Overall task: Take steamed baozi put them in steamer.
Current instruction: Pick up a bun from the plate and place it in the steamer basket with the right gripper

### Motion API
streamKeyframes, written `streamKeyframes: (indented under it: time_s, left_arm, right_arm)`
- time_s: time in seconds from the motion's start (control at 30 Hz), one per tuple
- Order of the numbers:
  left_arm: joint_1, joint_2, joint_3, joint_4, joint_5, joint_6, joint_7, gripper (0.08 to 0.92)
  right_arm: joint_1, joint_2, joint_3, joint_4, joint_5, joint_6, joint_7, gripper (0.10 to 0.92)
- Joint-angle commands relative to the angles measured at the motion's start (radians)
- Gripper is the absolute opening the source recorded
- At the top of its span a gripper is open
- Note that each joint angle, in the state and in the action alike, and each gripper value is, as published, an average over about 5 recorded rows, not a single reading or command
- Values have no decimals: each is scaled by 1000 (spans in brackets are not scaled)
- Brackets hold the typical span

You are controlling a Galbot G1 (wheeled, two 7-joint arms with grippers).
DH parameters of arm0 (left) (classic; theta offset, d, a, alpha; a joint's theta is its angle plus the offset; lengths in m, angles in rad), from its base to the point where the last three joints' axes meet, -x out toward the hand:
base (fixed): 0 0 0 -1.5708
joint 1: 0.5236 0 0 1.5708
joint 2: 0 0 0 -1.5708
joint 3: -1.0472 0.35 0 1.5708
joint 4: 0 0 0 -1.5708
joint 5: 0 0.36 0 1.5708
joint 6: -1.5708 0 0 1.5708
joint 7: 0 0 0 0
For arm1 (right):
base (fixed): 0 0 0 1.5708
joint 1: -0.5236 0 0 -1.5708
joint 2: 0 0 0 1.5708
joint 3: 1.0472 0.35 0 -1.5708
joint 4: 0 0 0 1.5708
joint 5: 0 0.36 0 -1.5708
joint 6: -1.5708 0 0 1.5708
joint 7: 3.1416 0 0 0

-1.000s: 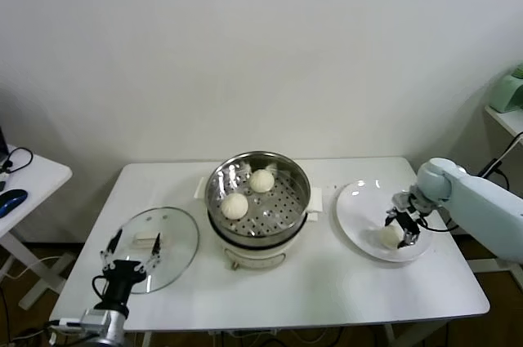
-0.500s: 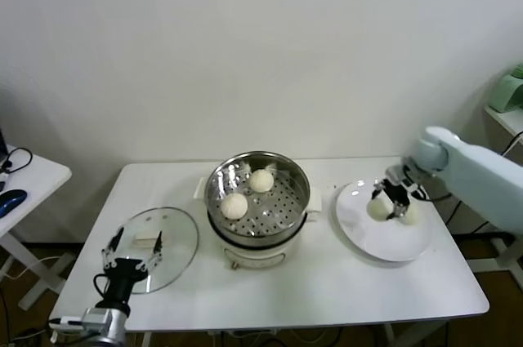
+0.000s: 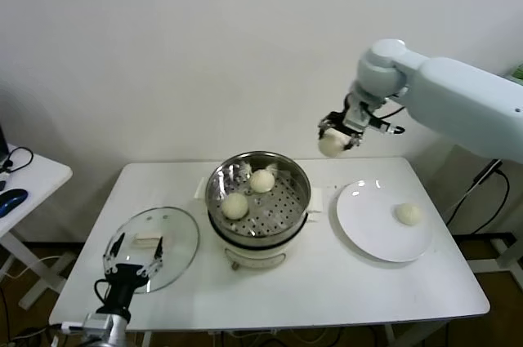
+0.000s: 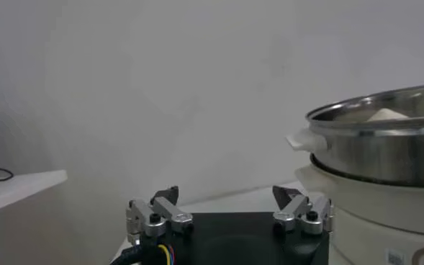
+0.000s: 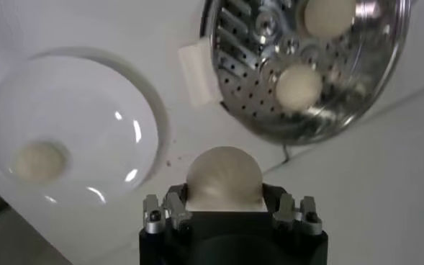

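Sitting clamped in the right pincer point(image 3: 337, 138): one baozi point(image 3: 330, 144).

Steamer point(image 3: 260, 200): shiny metal basket with holes, on smooth white plastic base. Baozi point(image 3: 331, 144): smooth, matt dough. Plate point(image 3: 369, 220): glossy white. Lid point(image 3: 173, 242): clear glass. Tabletop point(image 3: 327, 282): smooth, matt white.

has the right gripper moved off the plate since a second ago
Yes. The right gripper, shut on a baozi, rose from the plate toward the steamer.
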Motion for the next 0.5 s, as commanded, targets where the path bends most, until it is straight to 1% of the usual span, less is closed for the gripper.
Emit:
streamKeyframes:
  time_s: [0.03, 0.3, 0.5]
  left_arm:
    - [15, 10, -2, -5, 0, -2, 1, 823]
    - [40, 15, -8, -17, 2, -2, 0, 823]
    - [62, 10, -4, -26, 5, -3, 1, 823]
  right_arm:
    - [-1, 152, -23, 289, -218, 145, 9, 679]
    - [-134, 276, -24, 256, -322, 219, 25, 679]
    - [-165, 323, -72, 222, -344, 269, 36, 679]
